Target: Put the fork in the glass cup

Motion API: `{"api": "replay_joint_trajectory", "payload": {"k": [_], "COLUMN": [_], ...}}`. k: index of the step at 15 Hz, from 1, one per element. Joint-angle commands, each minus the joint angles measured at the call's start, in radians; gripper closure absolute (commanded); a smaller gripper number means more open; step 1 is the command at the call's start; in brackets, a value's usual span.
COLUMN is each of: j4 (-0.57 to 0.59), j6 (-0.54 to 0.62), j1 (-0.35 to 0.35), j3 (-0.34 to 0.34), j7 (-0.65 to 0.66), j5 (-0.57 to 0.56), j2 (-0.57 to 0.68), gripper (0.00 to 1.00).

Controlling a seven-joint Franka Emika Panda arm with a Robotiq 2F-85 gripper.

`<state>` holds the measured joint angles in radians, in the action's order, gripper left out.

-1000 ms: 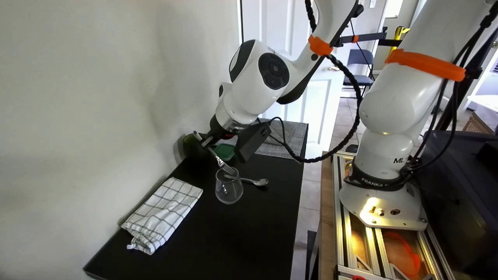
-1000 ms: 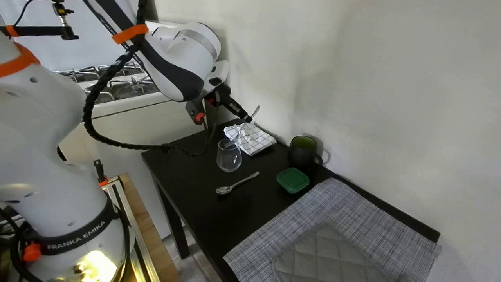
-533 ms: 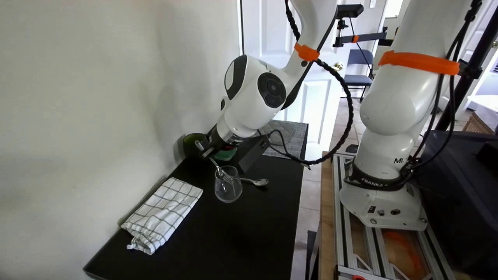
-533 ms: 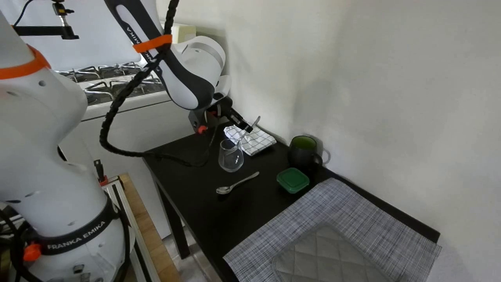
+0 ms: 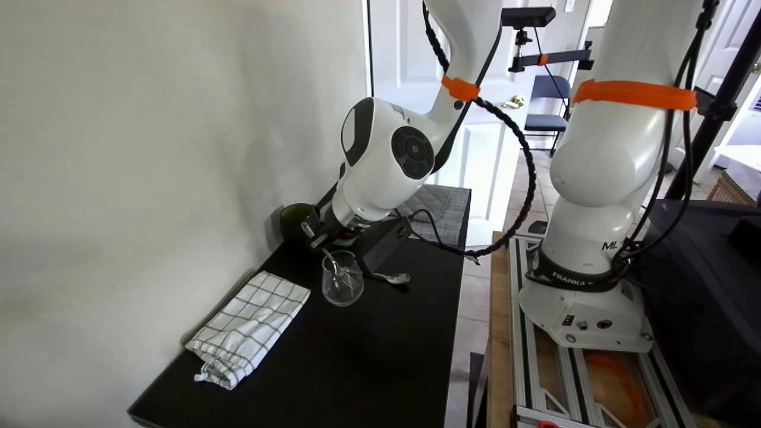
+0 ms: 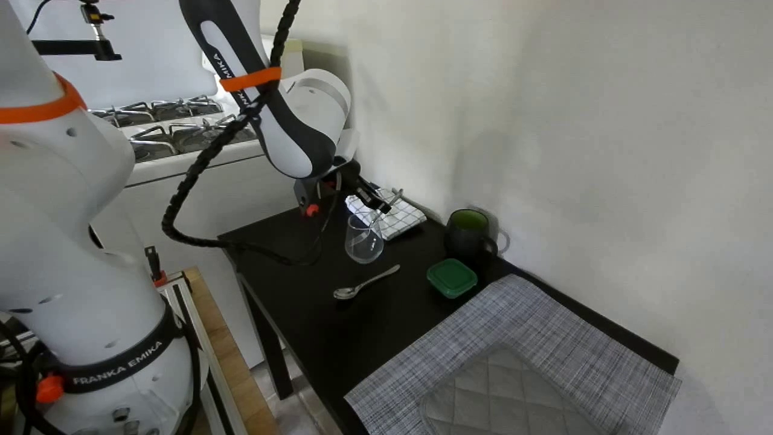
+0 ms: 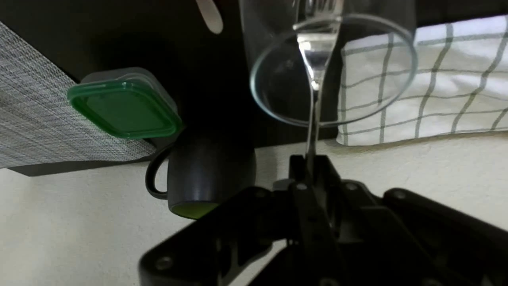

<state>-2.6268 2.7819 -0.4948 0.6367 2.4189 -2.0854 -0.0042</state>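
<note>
Fork (image 7: 315,84) is pinched at its handle by the gripper (image 7: 311,163), tines held inside the glass cup (image 5: 335,290), below the rim. The fork's long axis is slanted: the handle end is raised toward the wall (image 5: 148,148), the tines are pointed downward, away from it. Whether the glass cup is touched by them cannot be told.

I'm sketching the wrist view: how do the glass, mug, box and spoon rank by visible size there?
1. Glass, cut off by the frame
2. Mug and box, too alike to rank
3. Spoon, only its handle end showing
</note>
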Motion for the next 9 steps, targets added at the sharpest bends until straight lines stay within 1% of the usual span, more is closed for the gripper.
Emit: {"api": "replay_joint_trajectory", "payload": {"k": [1, 4, 5, 6, 7, 8, 9], "j4": [-0.013, -0.019, -0.020, -0.021, -0.023, -0.025, -0.028], "j6": [-0.053, -0.068, -0.070, -0.069, -0.067, -0.064, -0.059], "j1": [0.011, 0.013, 0.014, 0.014, 0.015, 0.016, 0.017], "j3": [0.011, 0.016, 0.017, 0.018, 0.020, 0.021, 0.023], "j7": [0.063, 0.067, 0.068, 0.070, 0.069, 0.074, 0.078], "j5": [-0.033, -0.031, -0.032, -0.033, -0.033, -0.035, -0.036], "j2": [0.024, 0.029, 0.029, 0.029, 0.027, 0.024, 0.018], "gripper": [0.98, 0.98, 0.88, 0.72, 0.63, 0.62, 0.54]}}
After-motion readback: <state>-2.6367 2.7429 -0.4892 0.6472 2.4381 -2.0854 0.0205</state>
